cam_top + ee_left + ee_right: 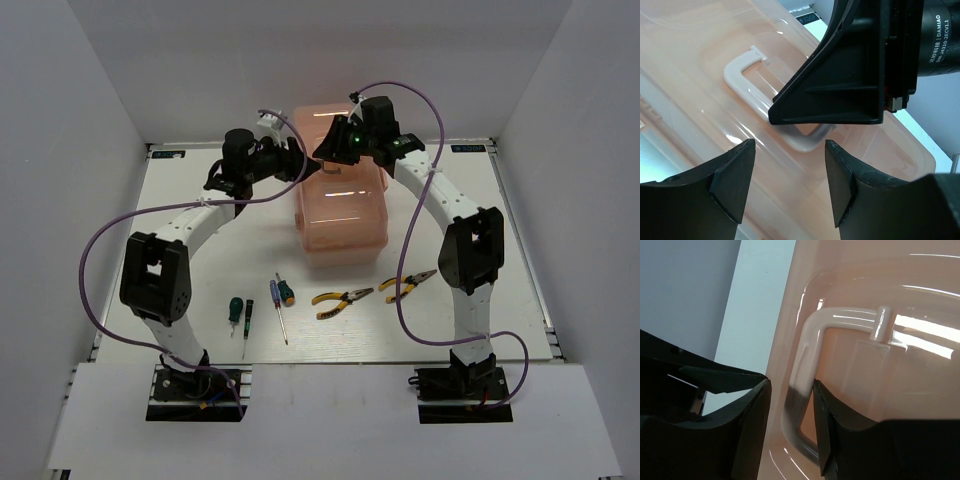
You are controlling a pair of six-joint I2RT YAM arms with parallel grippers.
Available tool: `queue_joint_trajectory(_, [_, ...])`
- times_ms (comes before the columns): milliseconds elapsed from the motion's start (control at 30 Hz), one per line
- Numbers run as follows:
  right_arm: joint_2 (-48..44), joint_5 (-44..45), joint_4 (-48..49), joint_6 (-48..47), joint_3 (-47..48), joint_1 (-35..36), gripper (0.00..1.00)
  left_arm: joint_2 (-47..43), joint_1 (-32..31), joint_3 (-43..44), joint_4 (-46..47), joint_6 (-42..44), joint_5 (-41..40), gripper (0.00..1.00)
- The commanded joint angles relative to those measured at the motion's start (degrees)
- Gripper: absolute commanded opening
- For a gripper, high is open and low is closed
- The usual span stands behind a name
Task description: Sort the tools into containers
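The peach-pink toolbox [340,225] stands mid-table, its lid [345,125] toward the back. My right gripper [332,150] is open over the lid, and its jaws [791,385] straddle the white lid handle [810,340], with the handle close to the right finger. My left gripper [300,160] is open and empty beside it, its jaws [789,145] just above the lid next to the handle [740,75]. Two yellow-handled pliers [342,299] [408,285], a blue screwdriver [283,300] and three green screwdrivers [237,312] lie in front of the box.
The right gripper's black finger [840,90] fills the upper part of the left wrist view, close to my left jaws. White walls enclose the table at the back and both sides. Purple cables loop off both arms.
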Motion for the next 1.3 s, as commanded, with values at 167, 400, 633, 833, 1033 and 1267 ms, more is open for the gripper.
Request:
queue_joint_trajectory(167, [0.7,-5.8,1.4,2.6,-0.5,0.2,0.45,1.5,-1.3,4.5,-2.5,0.4,-0.2,0.68])
queue_joint_trajectory(400, [0.9,-7.3,2.4,4.1,-0.6,-0.4,0.44,3.2,-1.3,6.2,-4.4,0.9,-1.2,0.68])
queue_joint_trajectory(633, [1.0,-8.3,3.1,5.4,-0.6,-1.0,0.44,4.5,-1.8,8.1,-6.1,0.9,-1.2,0.68])
queue_joint_trajectory(833, [1.1,-9.1,3.8,6.4,-0.6,-1.5,0.44,5.7,-2.3,9.3,-8.9,2.0,-2.4,0.66])
queue_joint_trajectory(1033, [1.1,-9.8,4.6,7.3,-0.6,-2.0,0.44,6.2,-2.9,10.4,-10.7,3.0,-2.9,0.64])
queue_joint_trajectory(1267, [0.7,-10.7,5.3,8.2,-1.1,-2.6,0.44,7.4,-2.9,12.2,-13.1,3.6,-4.6,0.62])
